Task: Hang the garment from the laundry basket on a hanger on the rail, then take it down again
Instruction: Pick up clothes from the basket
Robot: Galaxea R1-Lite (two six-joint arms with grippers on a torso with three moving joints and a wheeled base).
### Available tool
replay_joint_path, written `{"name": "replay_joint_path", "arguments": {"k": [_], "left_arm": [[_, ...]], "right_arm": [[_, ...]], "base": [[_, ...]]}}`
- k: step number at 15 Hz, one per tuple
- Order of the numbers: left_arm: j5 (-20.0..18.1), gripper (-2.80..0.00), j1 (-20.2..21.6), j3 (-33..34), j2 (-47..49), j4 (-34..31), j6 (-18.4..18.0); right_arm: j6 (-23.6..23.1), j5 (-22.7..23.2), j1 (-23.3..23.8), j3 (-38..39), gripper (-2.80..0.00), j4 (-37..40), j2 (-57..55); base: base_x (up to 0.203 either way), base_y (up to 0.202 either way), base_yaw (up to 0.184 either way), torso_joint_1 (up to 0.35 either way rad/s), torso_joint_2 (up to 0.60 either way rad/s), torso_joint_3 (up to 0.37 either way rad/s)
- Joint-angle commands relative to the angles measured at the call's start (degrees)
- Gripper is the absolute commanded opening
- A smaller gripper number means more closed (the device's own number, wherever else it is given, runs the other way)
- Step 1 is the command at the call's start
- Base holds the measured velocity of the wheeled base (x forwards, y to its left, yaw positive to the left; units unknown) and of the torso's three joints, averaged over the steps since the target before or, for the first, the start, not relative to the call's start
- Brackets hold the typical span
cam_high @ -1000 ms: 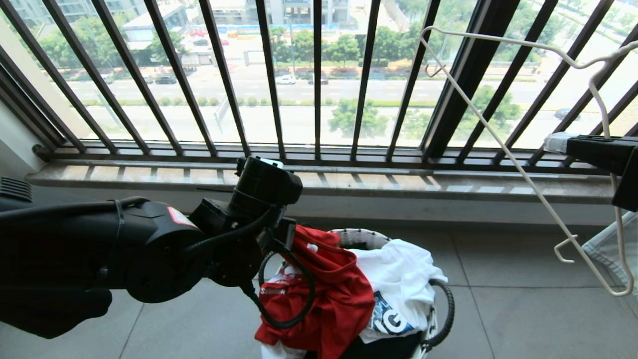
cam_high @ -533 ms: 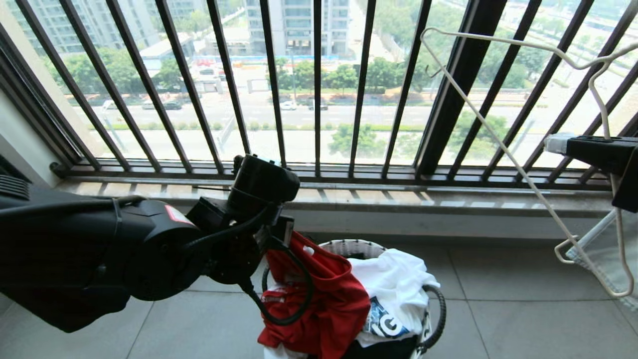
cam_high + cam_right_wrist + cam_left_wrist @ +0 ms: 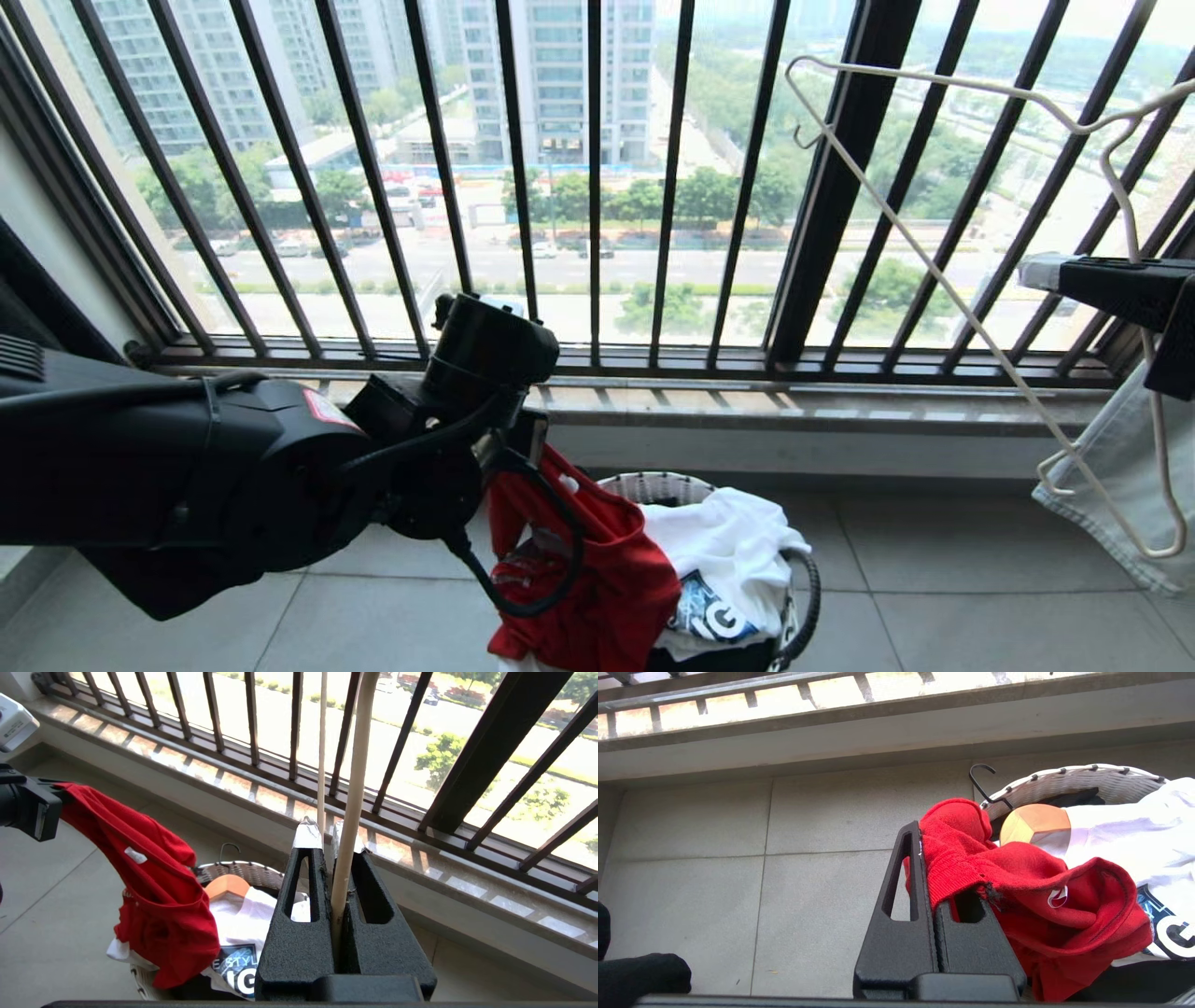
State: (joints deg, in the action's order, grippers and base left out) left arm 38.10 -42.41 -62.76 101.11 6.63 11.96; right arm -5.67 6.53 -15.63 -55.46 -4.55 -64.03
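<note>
Reaching in from the near left, the left gripper [image 3: 927, 858] has its jaws pressed together on a bunched fold of the red T-shirt [image 3: 597, 569], which is drawn up toward the fingers while its lower part droops down the near-left side of the laundry basket [image 3: 653, 485]. In the left wrist view the cloth spills from between the black fingers [image 3: 910, 882], and a small white mark shows on the red fabric. A white neck label on the shirt shows in the right wrist view. Just right of the shirt in the basket lies a white printed T-shirt [image 3: 738, 551], partly draped over the rim, with dark cloth under it. A wooden hanger [image 3: 1034, 823] with a dark metal hook sits at the far side of the basket, touching both shirts. A black loop handle [image 3: 808, 597] curves off the basket's right side. The basket stands on grey floor tiles [image 3: 980, 579]. On the right, the right gripper [image 3: 334, 844] is clamped on one shoulder of the cream wire hanger [image 3: 934, 271], whose triangle is held up and tilted in front of the window. A pale cloth [image 3: 1116, 485] hangs at the right edge behind the hanger's lower corner. Farther back runs a stone sill [image 3: 794, 401], then the dark barred railing [image 3: 597, 187] with street, trees and tower blocks beyond.
</note>
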Motion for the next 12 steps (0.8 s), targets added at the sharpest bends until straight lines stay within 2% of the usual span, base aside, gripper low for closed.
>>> {"name": "replay_joint_path", "arguments": {"k": [1,2,4,6,12], "left_arm": [[0.2,-2.8,0.0,0.0,0.0,0.1,0.1],[0.3,-2.8,0.0,0.0,0.0,0.5,0.1],[0.2,-2.8,0.0,1.1,0.1,6.7,-0.3],[0.1,-2.8,0.0,3.6,0.1,11.4,-4.2],[0.0,-2.8,0.0,3.8,0.4,11.6,-4.6]], "right_arm": [[0.0,0.0,0.0,-0.1,-2.8,-0.1,-0.2],[0.0,0.0,0.0,-0.1,-2.8,0.0,-0.3],[0.0,0.0,0.2,-0.3,-2.8,0.0,-0.3],[0.0,0.1,1.2,-0.3,-2.8,-0.1,-0.4],[0.0,0.1,1.2,-0.4,-2.8,-0.1,-0.3]], "base": [[0.0,0.0,0.0,0.002,0.0,0.207],[0.0,0.0,0.0,0.002,0.01,0.198],[0.0,0.0,0.0,0.006,0.0,0.201],[0.0,0.0,0.0,0.001,0.0,0.202],[0.0,0.0,0.0,0.002,-0.01,0.195]]}}
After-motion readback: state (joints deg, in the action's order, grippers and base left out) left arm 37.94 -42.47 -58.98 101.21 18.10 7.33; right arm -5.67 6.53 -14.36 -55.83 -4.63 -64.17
